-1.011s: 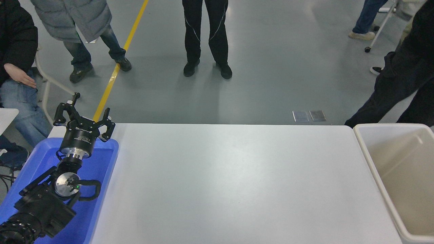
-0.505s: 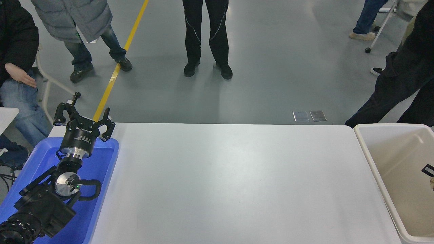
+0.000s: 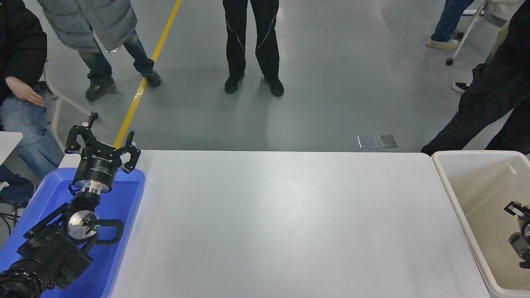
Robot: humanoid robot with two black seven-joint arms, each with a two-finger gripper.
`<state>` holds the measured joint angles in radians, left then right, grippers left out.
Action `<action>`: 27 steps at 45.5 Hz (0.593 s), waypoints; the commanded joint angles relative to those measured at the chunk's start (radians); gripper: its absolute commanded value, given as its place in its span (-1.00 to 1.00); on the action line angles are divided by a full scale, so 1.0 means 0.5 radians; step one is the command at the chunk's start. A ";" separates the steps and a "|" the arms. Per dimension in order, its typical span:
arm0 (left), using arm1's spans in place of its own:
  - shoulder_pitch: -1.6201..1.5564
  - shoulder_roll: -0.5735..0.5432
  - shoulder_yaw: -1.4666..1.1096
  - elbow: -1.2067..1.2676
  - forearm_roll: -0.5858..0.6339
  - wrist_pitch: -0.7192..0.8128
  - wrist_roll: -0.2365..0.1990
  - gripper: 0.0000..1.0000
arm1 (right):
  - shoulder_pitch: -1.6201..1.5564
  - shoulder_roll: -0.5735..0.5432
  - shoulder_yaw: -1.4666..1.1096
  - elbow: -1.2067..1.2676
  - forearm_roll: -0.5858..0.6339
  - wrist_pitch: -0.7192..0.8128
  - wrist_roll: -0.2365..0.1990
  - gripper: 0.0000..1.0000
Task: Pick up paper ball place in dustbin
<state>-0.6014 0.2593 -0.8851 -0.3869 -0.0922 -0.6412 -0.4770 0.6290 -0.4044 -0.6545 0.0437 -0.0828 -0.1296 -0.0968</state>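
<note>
Right gripper (image 3: 520, 225) enters at the right edge over the dustbin (image 3: 455, 194), mostly cut off; can't tell if it grips anything. Paper ball possibly hidden there, not discernible. Dustbin cream, thick-rimmed, far right. Left gripper (image 3: 102, 142) parked near left over blue tray (image 3: 120, 231), fingers spread.

1. My left arm (image 3: 49, 244) is all black and made of chunky blocks.
2. It has a round silver disc (image 3: 79, 219) on one joint, with a tiny green light on it.
3. A black cable (image 3: 111, 232) loops out beside that disc.
4. My left gripper (image 3: 102, 142) sits on a black drum with small white letters and a silver ring under it. Its black fingers (image 3: 75, 138) look bony.
5. My right gripper (image 3: 520, 234) is black too, and I only see a bit of it.
</note>
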 commanded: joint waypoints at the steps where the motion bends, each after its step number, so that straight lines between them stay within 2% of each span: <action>1: -0.003 0.000 0.000 0.001 0.000 0.000 0.000 0.96 | 0.000 0.011 0.005 -0.005 0.003 -0.023 0.000 0.80; 7: 0.000 0.000 0.000 0.001 0.000 0.000 0.000 0.96 | 0.061 -0.013 0.054 0.069 0.003 -0.020 0.000 0.80; 11: 0.000 0.000 0.000 0.001 0.000 0.000 0.000 0.96 | 0.199 -0.062 0.069 0.286 0.003 -0.020 -0.003 0.80; 19: -0.003 0.000 0.000 0.001 0.000 0.000 0.000 0.96 | 0.619 -0.470 -0.031 0.982 -0.012 -0.005 0.000 0.97; 23: 0.000 0.000 0.000 -0.002 0.000 0.000 0.000 0.96 | 0.929 -0.615 -0.304 1.323 -0.022 0.026 0.000 1.00; 27: 0.000 0.000 0.000 -0.002 0.000 0.000 0.000 0.96 | 1.297 -0.636 -0.749 1.584 -0.022 0.060 0.010 1.00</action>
<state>-0.6017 0.2592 -0.8852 -0.3871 -0.0919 -0.6415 -0.4770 0.9148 -0.5973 -0.7196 0.4651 -0.0882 -0.1278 -0.0974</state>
